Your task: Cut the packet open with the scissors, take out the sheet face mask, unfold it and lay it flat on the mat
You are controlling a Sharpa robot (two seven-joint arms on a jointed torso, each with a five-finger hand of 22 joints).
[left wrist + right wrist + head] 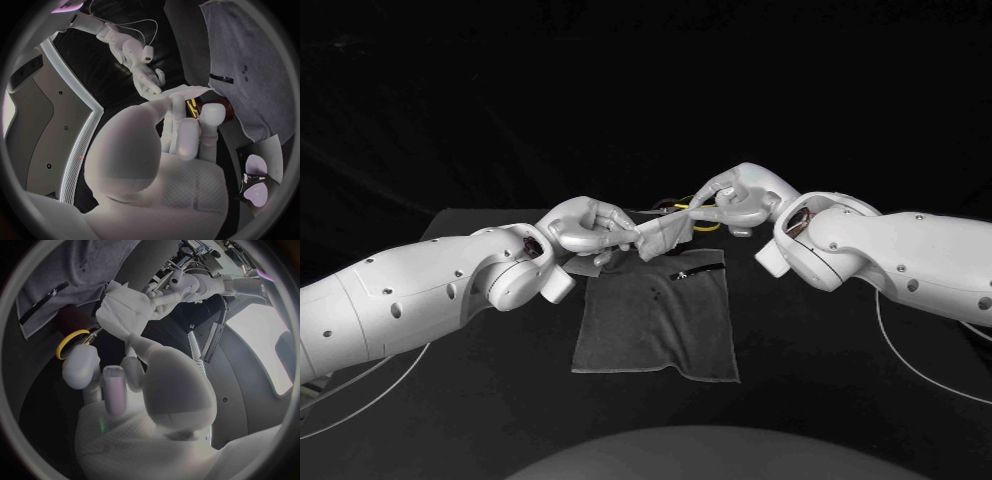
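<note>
Above the far edge of the grey mat [658, 325], my left hand [586, 228] pinches one end of the silvery packet [664, 234] and holds it in the air. From the other side my right hand [733, 200] pinches the packet's other end, with the yellow-handled scissors [687, 210] lying behind it. In the right wrist view, the yellow handle ring [70, 342] lies beyond my right hand's fingers [112, 385], with the packet [125, 307] at their tips. The left wrist view shows my left hand [181, 145] with the packet at its fingertips and the scissors' yellow handle beyond.
A small dark strip [697, 272] lies on the mat near its far right corner. A pale flat piece [581, 272] lies on the black table under my left wrist, beside the mat's left edge.
</note>
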